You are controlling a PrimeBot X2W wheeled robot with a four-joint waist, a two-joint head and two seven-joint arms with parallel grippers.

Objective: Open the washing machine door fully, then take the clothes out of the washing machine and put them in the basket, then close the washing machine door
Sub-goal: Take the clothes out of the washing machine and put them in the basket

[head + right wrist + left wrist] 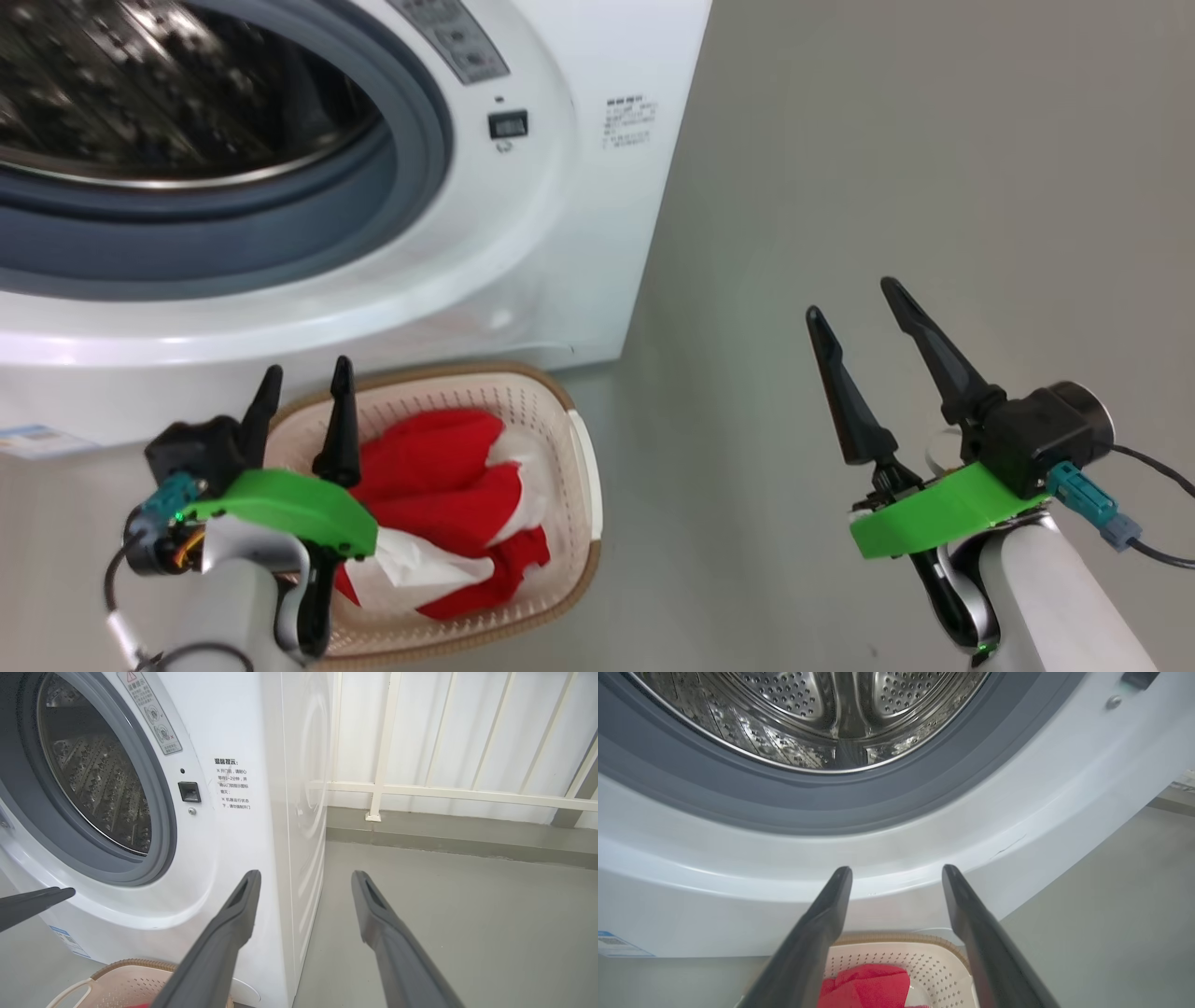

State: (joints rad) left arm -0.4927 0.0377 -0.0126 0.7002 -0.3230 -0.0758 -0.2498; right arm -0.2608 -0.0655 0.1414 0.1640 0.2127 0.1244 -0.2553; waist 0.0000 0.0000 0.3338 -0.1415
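Crumpled red-and-white clothes [439,495] lie heaped in the cream perforated basket [537,403] before the white washing machine [560,233]; left gripper [308,366] and right gripper [850,297] both hover, spread wide.

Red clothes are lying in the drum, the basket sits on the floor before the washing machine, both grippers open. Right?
No: the head view shows the red clothes lying in the basket, not the drum. The rest holds: the basket sits on the floor before the washing machine, and the left gripper and right gripper are open.
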